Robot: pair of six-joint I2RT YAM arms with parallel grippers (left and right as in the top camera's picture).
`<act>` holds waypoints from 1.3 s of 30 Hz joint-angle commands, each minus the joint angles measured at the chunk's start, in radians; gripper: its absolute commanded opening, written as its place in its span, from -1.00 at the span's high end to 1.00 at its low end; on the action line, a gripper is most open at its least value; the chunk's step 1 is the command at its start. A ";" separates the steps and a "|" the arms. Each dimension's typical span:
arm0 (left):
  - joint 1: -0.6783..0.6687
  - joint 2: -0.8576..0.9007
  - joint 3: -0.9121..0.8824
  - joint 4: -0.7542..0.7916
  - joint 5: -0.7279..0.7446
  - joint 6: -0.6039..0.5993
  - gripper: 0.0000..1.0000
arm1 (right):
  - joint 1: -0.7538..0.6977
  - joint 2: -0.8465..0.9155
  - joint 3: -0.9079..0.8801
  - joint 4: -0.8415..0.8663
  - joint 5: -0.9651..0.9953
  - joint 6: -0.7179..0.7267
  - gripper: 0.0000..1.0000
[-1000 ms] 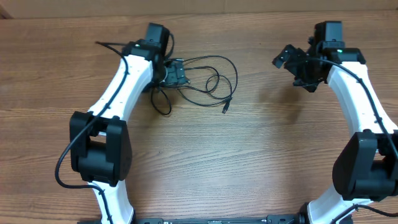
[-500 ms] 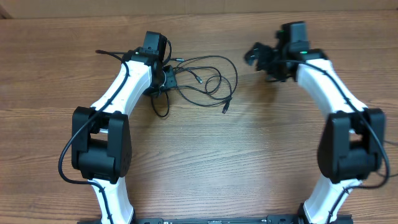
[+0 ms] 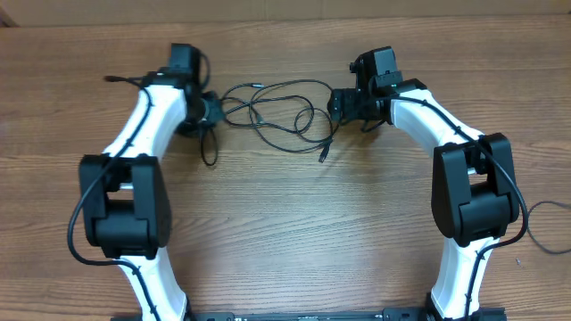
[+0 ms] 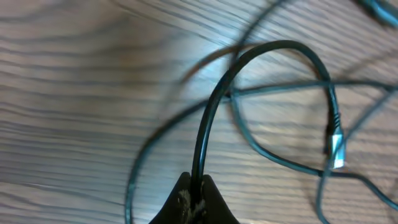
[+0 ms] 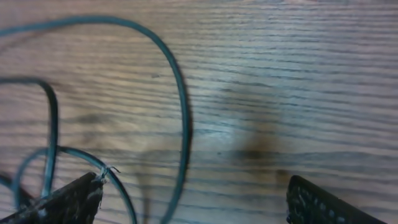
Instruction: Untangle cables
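Observation:
A tangle of thin black cables (image 3: 284, 114) lies on the wooden table between my two arms, with a plug end (image 3: 323, 156) at its lower right. My left gripper (image 3: 212, 111) is at the tangle's left end, shut on one black cable (image 4: 214, 106) that arches up from the pinched fingertips (image 4: 186, 190). A silver-tipped plug (image 4: 336, 147) lies to the right in the left wrist view. At the tangle's right loop my right gripper (image 3: 335, 102) stands open. A cable strand (image 5: 185, 124) runs down between its wide-apart fingers (image 5: 71, 198).
The wooden table (image 3: 294, 223) spreads out in front of the tangle. A short cable loop (image 3: 209, 150) hangs just below my left gripper. Both arm bases stand at the front edge, and a loose black lead (image 3: 544, 223) shows at the far right.
My left gripper has shut on a cable and drawn it leftwards, stretching the tangle. My right arm has swung left from the far right to the tangle's right loop.

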 commanded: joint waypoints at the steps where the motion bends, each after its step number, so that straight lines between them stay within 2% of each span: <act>1: 0.023 0.009 -0.003 -0.001 0.056 0.017 0.92 | 0.008 0.024 -0.002 -0.008 -0.053 -0.134 -0.87; 3: 0.023 0.009 -0.003 -0.001 0.056 0.020 0.92 | 0.019 0.039 -0.002 -0.012 -0.094 -0.159 -0.88; 7: 0.022 0.009 -0.003 -0.001 0.055 0.028 0.91 | 0.030 0.069 -0.002 0.047 -0.014 -0.127 -0.76; 13: 0.023 0.009 -0.003 -0.008 0.051 0.047 0.92 | 0.032 0.105 -0.002 0.100 -0.056 -0.107 -0.74; 16: 0.023 0.009 -0.003 -0.008 0.051 0.046 0.91 | 0.041 0.135 -0.002 0.103 -0.055 -0.114 -0.30; 18: 0.023 0.009 -0.003 -0.008 0.051 0.047 0.91 | 0.048 0.156 -0.002 0.113 -0.020 -0.113 0.35; 20: 0.024 0.009 -0.003 -0.008 0.046 0.065 0.91 | 0.056 0.173 -0.002 0.117 0.112 -0.060 0.86; 21: 0.027 0.008 -0.003 -0.008 0.043 0.081 0.91 | 0.056 0.177 -0.002 0.109 0.221 -0.001 0.93; 24: 0.051 0.003 0.000 -0.018 0.036 0.138 0.93 | 0.034 0.172 0.003 0.046 0.480 0.177 0.93; 27: 0.097 -0.001 0.007 -0.059 -0.040 0.140 0.92 | -0.030 0.161 0.030 -0.069 0.564 0.243 0.93; 33: 0.246 -0.001 0.012 -0.131 -0.210 0.085 0.92 | -0.245 0.126 0.078 -0.245 0.586 0.309 0.93; 39: 0.409 -0.001 0.012 -0.152 -0.218 0.075 0.92 | -0.455 0.085 0.136 -0.379 0.540 0.321 0.93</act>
